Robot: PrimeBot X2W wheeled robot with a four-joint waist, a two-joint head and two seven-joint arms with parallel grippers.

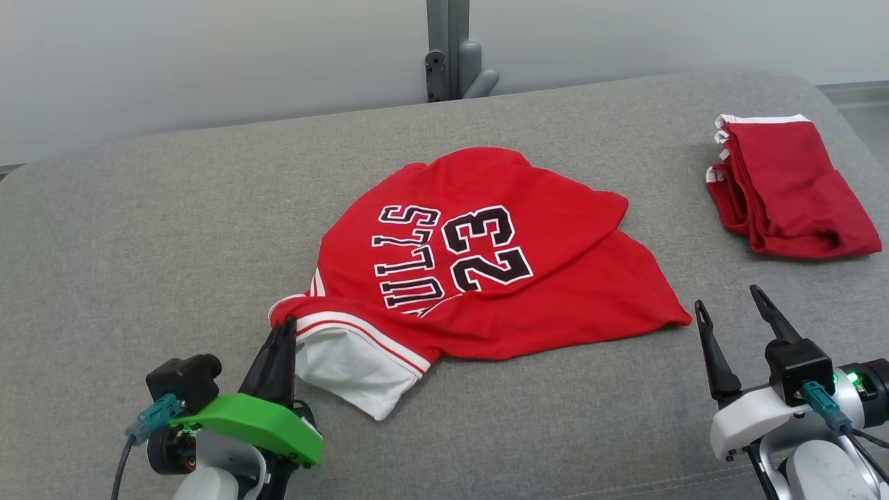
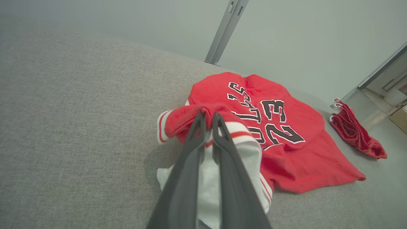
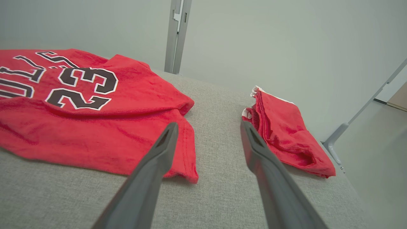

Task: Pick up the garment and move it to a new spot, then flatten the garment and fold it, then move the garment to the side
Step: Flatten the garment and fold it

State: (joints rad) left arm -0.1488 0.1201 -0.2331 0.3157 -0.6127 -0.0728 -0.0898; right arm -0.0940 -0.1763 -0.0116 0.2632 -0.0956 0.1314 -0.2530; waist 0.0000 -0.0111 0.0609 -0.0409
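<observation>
My left gripper (image 1: 283, 323) is closed on the jersey (image 1: 486, 278). It pinches a bunched red fold at the jersey's 7 o'clock corner, where the white-and-red trim (image 1: 361, 333) begins. In the left wrist view the cloth sits at the very tips. My right gripper (image 1: 728, 298) stands wide open and empty at 4 o'clock, just off the jersey's near right corner and not touching it.

I judge the step in hand to be the pick-up for the move. A tip pinch on a thick fold could slip, so I would lift slowly and watch that the fold does not creep out. It would be better to close the right gripper on that 4 o'clock corner too, so the cloth hangs between two holds rather than balling up under one. I would lift high enough that the trailing hem clears the cushion (image 1: 139, 229).

The jersey lies crumpled mid-cushion with the lettering up and one flap folded over toward 3 o'clock. The widest open room is from 8 to 11 o'clock, which is bare grey. At 2 o'clock a folded red garment (image 1: 785, 187) sits near the cushion's right edge, well apart from the jersey, and I would steer away from it. The far edge runs across 12 o'clock, with a grey post (image 1: 448, 48) behind it.
</observation>
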